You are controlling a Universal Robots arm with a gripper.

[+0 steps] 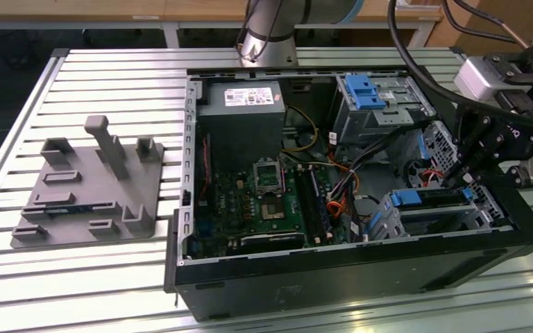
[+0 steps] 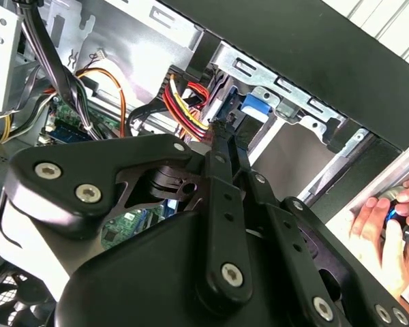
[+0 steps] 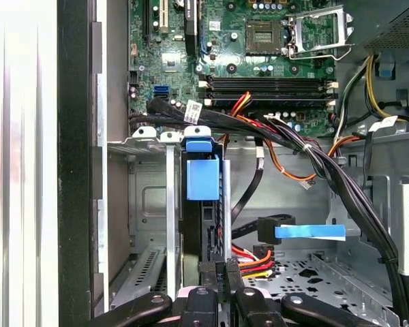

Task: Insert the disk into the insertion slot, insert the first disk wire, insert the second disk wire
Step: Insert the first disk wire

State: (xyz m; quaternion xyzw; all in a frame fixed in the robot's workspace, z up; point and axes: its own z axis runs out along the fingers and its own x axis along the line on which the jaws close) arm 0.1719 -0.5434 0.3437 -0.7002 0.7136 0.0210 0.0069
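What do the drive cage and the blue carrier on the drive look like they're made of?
Cage: bare sheet metal, probably steel. It is dull silver with punched cut-outs and folded edges.
Carrier: apparently moulded plastic, a uniform bright blue with a smooth, matt surface.

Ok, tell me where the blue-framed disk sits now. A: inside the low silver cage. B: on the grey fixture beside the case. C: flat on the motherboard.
A: in the exterior view the disk sits inside the insertion slot, between its metal walls, with the gripper close by it.
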